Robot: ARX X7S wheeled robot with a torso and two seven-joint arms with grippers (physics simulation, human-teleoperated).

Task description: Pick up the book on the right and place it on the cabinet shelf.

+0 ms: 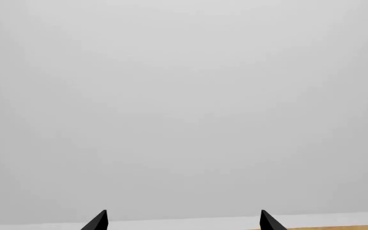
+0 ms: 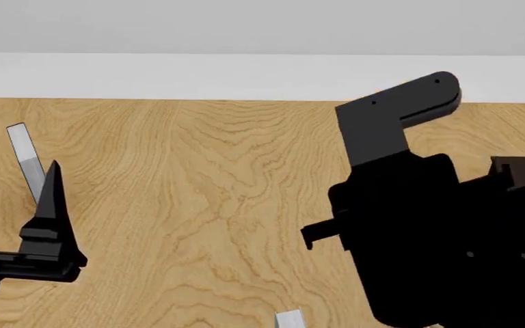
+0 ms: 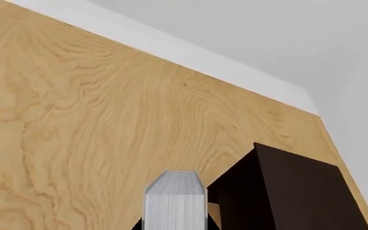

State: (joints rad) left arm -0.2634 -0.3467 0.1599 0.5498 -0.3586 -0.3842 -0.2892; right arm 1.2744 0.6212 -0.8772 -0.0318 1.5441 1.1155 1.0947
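Two black fingertips [image 1: 97,221] of the left gripper [image 1: 182,223] are seen at the edge of the left wrist view, set wide apart with nothing between them, so that claw is judged released; only a pale wall [image 1: 184,96] is faced. From the head view, this gripper is seen low on the robot's left over the wood-grain surface [image 2: 208,191], while the right arm [image 2: 409,232] fills the right side and a corner of the cabinet shelf [image 2: 522,171] is glimpsed just past it; the book cannot be made out there. In the right wrist view, the book [image 3: 174,196] is seen rising from the right gripper [image 3: 174,226], apparently clenched at its base, its long axis pointing straight away from the claw. The cabinet lies just beside the book, so the right arm is judged the nearer.
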